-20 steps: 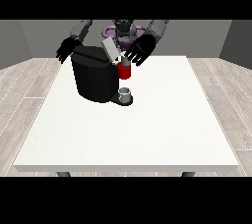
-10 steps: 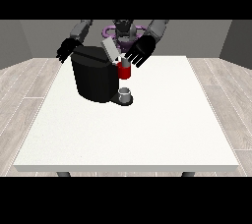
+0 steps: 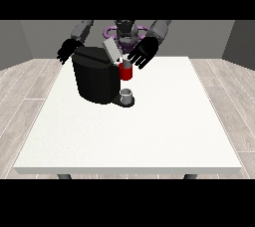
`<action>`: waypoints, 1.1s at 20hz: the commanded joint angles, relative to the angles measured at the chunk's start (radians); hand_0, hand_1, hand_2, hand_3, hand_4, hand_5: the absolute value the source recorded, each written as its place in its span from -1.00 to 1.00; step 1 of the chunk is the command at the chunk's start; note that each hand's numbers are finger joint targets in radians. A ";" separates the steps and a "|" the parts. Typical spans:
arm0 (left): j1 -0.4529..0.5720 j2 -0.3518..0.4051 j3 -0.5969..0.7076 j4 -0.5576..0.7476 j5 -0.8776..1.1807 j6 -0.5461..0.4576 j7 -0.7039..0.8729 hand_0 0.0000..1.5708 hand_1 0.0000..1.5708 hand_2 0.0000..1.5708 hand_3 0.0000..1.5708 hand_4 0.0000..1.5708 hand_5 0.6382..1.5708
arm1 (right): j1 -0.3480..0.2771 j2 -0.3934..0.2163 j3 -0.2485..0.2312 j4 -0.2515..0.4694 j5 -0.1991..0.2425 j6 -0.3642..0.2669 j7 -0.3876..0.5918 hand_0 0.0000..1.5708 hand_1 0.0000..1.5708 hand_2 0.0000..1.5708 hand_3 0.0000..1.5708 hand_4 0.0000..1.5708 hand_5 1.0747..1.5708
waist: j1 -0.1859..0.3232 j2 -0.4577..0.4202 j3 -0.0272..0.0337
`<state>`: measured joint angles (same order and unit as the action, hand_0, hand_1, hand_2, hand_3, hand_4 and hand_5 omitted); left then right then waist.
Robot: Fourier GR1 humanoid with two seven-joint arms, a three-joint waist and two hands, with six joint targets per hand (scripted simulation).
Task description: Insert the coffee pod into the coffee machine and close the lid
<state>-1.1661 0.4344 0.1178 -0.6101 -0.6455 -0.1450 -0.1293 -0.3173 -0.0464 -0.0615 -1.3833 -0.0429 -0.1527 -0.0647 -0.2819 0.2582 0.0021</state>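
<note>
Upper centre of the frame: robot hand at the view's right (image 3: 143, 53), fingers spread and released, beside the black boxy coffee machine (image 3: 96, 75) with raised grey lid (image 3: 111, 52); other robot hand (image 3: 66, 51) released, upper left.

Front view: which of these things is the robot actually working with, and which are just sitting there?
Part of the job:
coffee machine
lid, raised
hand at the view's right, near the lid
hand at the view's left
red pod holder at the machine

Just there:
grey thing at the machine's foot; cannot tell if it is the pod
table
</note>
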 commanded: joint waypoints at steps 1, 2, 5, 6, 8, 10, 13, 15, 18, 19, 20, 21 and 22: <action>0.028 0.005 0.001 0.019 -0.007 0.006 -0.028 0.53 0.53 0.56 0.39 -0.41 1.00 | 0.030 -0.002 0.020 -0.033 0.016 -0.002 0.013 -1.00 -1.00 -1.00 -1.00 -0.44 1.00 | -0.017 -0.003 -0.0022; 0.012 0.037 0.011 0.029 -0.006 -0.010 -0.034 0.48 0.48 0.52 0.35 -0.42 1.00 | 0.039 0.010 0.026 -0.045 0.004 0.009 0.002 -1.00 -1.00 -1.00 -1.00 -0.45 1.00 | -0.037 0.019 -0.0021; -0.001 0.013 -0.010 0.009 -0.021 -0.017 -0.014 0.44 0.44 0.49 0.27 -0.42 1.00 | -0.004 -0.019 -0.005 -0.007 -0.002 0.004 0.049 -1.00 -1.00 -1.00 -1.00 -0.54 1.00 | -0.005 0.001 -0.0020; -0.014 0.013 -0.012 0.009 -0.036 0.013 -0.001 0.42 0.42 0.47 0.26 -0.44 1.00 | -0.045 -0.017 -0.023 -0.009 -0.016 -0.001 0.029 -1.00 -1.00 -1.00 -1.00 -0.53 1.00 | -0.011 0.035 -0.0018; -0.009 -0.019 -0.022 0.005 -0.043 0.021 0.018 0.38 0.38 0.44 0.22 -0.49 1.00 | 0.012 0.032 0.025 0.008 0.025 -0.032 -0.008 -1.00 -1.00 -1.00 -1.00 -0.52 1.00 | -0.008 0.007 -0.0019; -0.008 0.053 -0.004 0.014 -0.039 -0.003 -0.044 0.36 0.36 0.42 0.20 -0.52 1.00 | -0.020 -0.021 -0.011 -0.015 -0.003 0.004 0.011 -1.00 -1.00 -1.00 -1.00 -0.49 1.00 | -0.009 0.043 -0.0021; 0.017 -0.035 -0.032 -0.014 -0.051 0.036 -0.015 0.34 0.34 0.43 0.23 -0.54 1.00 | -0.001 -0.003 -0.010 0.025 0.006 -0.007 -0.037 -1.00 -1.00 -1.00 -1.00 -0.44 1.00 | 0.021 0.008 -0.0016; -0.036 0.025 -0.015 -0.001 -0.046 -0.017 -0.018 0.36 0.36 0.42 0.21 -0.54 1.00 | 0.005 0.008 0.001 0.018 0.010 -0.010 -0.043 -1.00 -1.00 -1.00 -1.00 -0.45 1.00 | -0.004 0.026 -0.0017; 0.006 -0.001 -0.029 0.013 -0.060 -0.002 -0.031 0.16 0.16 0.30 0.10 -0.54 1.00 | -0.011 0.014 0.009 -0.006 0.015 -0.031 0.016 -1.00 -1.00 -1.00 -1.00 -0.42 1.00 | 0.005 0.007 -0.0021; -0.012 0.008 -0.061 0.000 -0.081 -0.035 -0.059 -0.28 -0.28 0.03 -0.18 -0.70 1.00 | -0.036 0.018 -0.004 0.015 0.012 -0.034 -0.025 -1.00 -1.00 -1.00 -1.00 -0.47 1.00 | 0.017 0.036 -0.0018; 0.021 0.052 -0.052 0.026 -0.087 -0.039 -0.077 -1.00 -1.00 -0.52 -0.86 -1.00 1.00 | 0.021 -0.012 0.015 -0.027 0.005 0.014 0.017 -1.00 -1.00 -1.00 -1.00 -0.42 1.00 | -0.017 0.013 -0.0021; 0.025 0.030 -0.077 -0.010 -0.101 -0.031 -0.096 -1.00 -1.00 -1.00 -1.00 -1.00 1.00 | 0.008 0.002 -0.023 0.031 0.004 -0.021 -0.060 -1.00 -1.00 -1.00 -1.00 -0.40 1.00 | 0.031 0.029 -0.0017; 0.008 0.049 -0.065 0.010 -0.095 -0.061 -0.082 -1.00 -1.00 -1.00 -1.00 -1.00 1.00 | -0.007 -0.024 -0.026 0.012 -0.016 0.013 -0.006 -1.00 -1.00 -1.00 -1.00 -0.41 1.00 | 0.007 0.025 -0.0018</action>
<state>-1.1706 0.4585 0.0737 -0.6147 -0.7152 -0.1711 -0.1900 -0.3184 -0.0495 -0.0682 -1.3764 -0.0408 -0.1597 -0.0781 -0.2761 0.2749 0.0028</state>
